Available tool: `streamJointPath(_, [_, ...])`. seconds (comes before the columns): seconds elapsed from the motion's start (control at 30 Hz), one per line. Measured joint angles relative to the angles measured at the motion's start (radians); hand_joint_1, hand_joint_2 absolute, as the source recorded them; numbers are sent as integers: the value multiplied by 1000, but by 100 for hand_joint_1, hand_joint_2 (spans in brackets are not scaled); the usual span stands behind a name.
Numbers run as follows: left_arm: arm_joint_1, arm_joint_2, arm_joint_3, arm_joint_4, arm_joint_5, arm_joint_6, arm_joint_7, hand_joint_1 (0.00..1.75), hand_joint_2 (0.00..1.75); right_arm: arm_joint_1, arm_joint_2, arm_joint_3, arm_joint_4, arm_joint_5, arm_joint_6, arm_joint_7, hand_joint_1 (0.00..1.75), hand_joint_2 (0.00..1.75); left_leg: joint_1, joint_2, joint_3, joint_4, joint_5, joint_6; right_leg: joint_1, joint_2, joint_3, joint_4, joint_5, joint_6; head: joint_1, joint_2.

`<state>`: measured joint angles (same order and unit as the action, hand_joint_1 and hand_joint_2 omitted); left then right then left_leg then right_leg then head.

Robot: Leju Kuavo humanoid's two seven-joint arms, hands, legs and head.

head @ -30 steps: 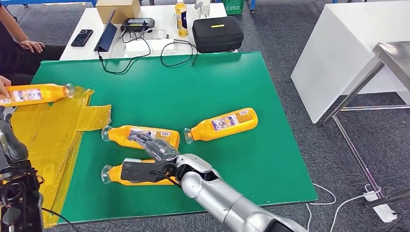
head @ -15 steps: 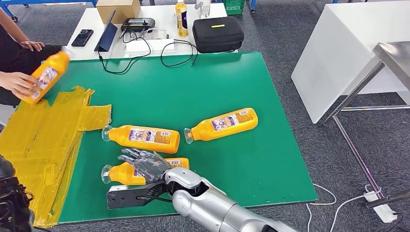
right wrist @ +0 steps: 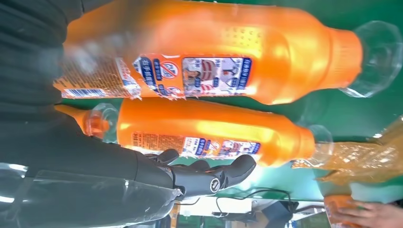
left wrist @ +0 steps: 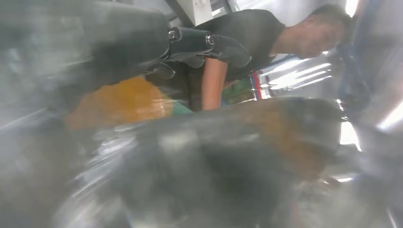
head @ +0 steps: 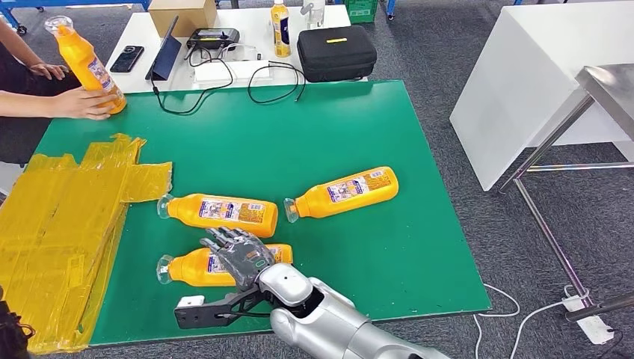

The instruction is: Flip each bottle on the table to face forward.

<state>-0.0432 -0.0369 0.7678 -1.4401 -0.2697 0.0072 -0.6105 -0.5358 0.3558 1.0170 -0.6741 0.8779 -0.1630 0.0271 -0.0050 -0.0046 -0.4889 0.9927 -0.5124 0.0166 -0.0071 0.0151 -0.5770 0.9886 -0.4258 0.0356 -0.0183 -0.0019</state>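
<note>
Three orange bottles lie on their sides on the green table [head: 419, 247]: a near one [head: 187, 269], a middle one [head: 220, 212] and a right one [head: 344, 193]. My right hand [head: 239, 258] hovers at the near bottle, dark fingers [head: 228, 247] spread over its body, nothing gripped. The right wrist view shows the near bottle [right wrist: 214, 57], the middle bottle [right wrist: 214, 133] and my outstretched fingers [right wrist: 209, 175]. At the far left corner a person holds a fourth bottle [head: 82, 63] upright. The blurred left wrist view shows my left hand's fingers [left wrist: 204, 45] extended, holding nothing.
Crumpled yellow wrapping [head: 67, 217] covers the table's left side. Behind it a white table carries a black case [head: 336, 52], a small bottle [head: 280, 30], cables, a phone and a cardboard box. A white block [head: 538, 82] and a metal table stand to the right.
The person has swung the fourth bottle from lying at the left edge to upright at the far corner. My right wrist camera's bracket moved off the near bottle. My left arm slid nearly out of the lower left.
</note>
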Motion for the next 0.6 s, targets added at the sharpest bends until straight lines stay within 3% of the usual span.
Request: streamJointPath(0.6, [20,-7,25,0,12,-7,0,0,0,6,-19,-31,81,68,70,64,0,175,0,0,0,0,0,0,0,0,0,0,0,0,0,0])
